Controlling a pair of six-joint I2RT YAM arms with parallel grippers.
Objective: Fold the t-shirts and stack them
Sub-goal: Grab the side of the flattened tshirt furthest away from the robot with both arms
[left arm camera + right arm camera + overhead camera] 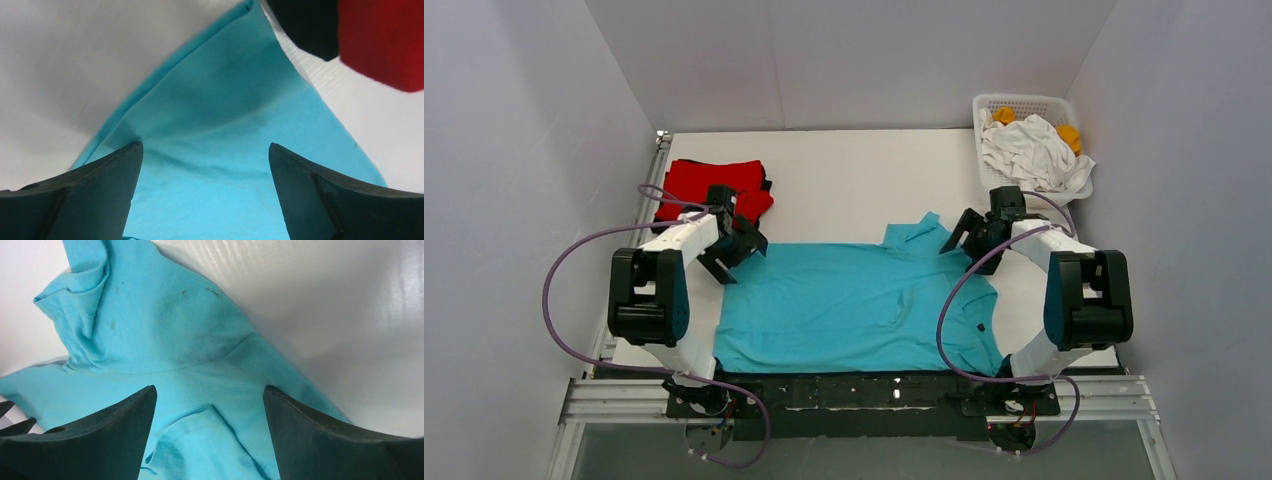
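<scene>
A turquoise t-shirt (854,305) lies spread flat on the white table, one sleeve (914,232) sticking out at its far edge. My left gripper (732,252) hovers open over the shirt's far left corner (210,150), nothing between its fingers. My right gripper (969,232) stands open over the far right part of the turquoise shirt (165,335), above a folded flap of cloth (200,440). A folded red t-shirt (714,185) rests on a black one (767,186) at the back left, both also in the left wrist view as red cloth (385,40) and black cloth (305,25).
A white lattice basket (1024,105) at the back right holds crumpled white cloth (1029,150) and orange cloth (1069,135). White walls close in the table on three sides. Purple cables loop beside each arm.
</scene>
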